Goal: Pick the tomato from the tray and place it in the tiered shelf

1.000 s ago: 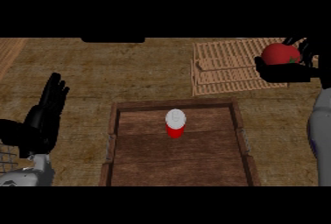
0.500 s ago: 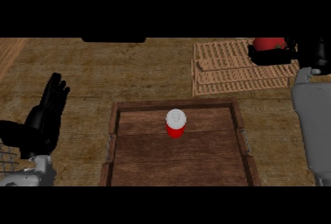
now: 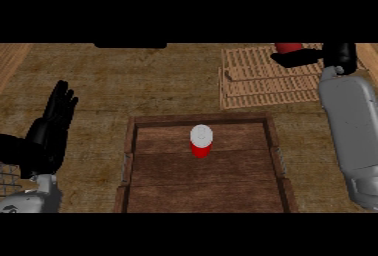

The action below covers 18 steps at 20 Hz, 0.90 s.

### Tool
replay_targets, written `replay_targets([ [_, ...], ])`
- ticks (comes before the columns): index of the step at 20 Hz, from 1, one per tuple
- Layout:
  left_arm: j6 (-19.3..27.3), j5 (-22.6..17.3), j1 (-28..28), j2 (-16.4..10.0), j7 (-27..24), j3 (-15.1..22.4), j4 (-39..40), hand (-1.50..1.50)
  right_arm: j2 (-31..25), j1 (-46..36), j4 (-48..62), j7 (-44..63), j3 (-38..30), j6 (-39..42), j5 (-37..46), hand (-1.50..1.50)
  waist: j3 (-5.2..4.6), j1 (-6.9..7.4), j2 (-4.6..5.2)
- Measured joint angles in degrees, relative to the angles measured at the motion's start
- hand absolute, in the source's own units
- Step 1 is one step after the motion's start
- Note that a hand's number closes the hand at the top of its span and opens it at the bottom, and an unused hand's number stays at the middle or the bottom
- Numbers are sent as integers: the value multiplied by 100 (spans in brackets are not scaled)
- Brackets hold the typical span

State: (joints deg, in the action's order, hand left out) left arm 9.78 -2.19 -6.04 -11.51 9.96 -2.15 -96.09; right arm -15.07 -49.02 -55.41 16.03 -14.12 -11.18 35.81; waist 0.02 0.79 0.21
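Observation:
My right hand (image 3: 334, 54) is at the far right, over the back of the slatted tiered shelf (image 3: 266, 82). Its fingers are curled round the red tomato (image 3: 289, 48), of which only the lower part shows at the view's upper edge. The grey right forearm runs down the right side. The wooden tray (image 3: 203, 197) lies in the middle near me. My left hand (image 3: 52, 125) rests open at the left edge, fingers up, away from the tray.
A small red can with a whitish top (image 3: 201, 141) stands in the tray's far half. A dark object (image 3: 129, 45) sits at the counter's back edge. Bare counter lies between the tray and the shelf.
My right hand has carried the tomato farther back and a little left over the shelf, toward the view's top edge. The forearm now stretches along the right side. The left hand has stayed put.

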Motion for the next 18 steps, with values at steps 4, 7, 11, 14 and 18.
replay_targets([
  [4, -30, 47, 109, 74, -144, -1, 31, 0, -122, -197, 431, -438, -182, 38, -308, -150, 0, -5, -3],
  [7, -73, 31, 50, 40, -16, -56, 4, 0, -155, -240, 481, -698, -268, 67, -529, -150, -1, -19, -8],
  [11, -31, 112, 159, 137, -108, -9, -6, 0, -269, -270, 247, -859, -538, 141, -955, -150, -2, -44, -19],
  [14, 11, 139, 141, 139, 18, -36, -105, 0, -438, -248, -94, -633, -707, 197, -1181, -150, -3, -70, -29],
  [18, -76, 116, 175, 99, -71, -101, -32, 0, -761, -91, -522, -210, -985, 198, -1387, -150, -5, -102, -36],
])
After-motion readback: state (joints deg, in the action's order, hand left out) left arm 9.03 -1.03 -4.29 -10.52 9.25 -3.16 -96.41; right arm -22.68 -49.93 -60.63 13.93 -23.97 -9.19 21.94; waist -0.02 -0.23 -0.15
